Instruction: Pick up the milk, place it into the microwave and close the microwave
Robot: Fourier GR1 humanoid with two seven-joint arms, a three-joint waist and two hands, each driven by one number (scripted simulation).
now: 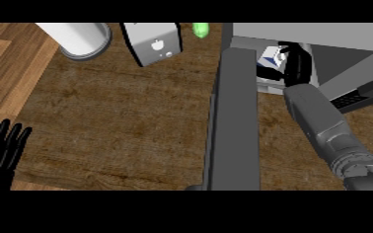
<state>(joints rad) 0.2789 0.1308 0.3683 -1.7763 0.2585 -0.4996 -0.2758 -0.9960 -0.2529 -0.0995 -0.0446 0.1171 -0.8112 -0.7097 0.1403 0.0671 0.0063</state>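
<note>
Wooden table point(131, 118) below, my right hand point(295, 61) curls round the milk carton point(270, 59) just inside the microwave point(320, 42); I should set it upright well behind the open door point(237, 123) before uncurling.

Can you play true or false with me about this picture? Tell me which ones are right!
1. The right hand is reaching into the microwave. True.
2. The milk is standing out on the counter. False: it is inside the microwave, at the right hand.
3. The microwave door is shut. False: it is swung open.
4. The left hand rests open at the view's left edge. True.
5. A green thing lies near the top. True.
</note>
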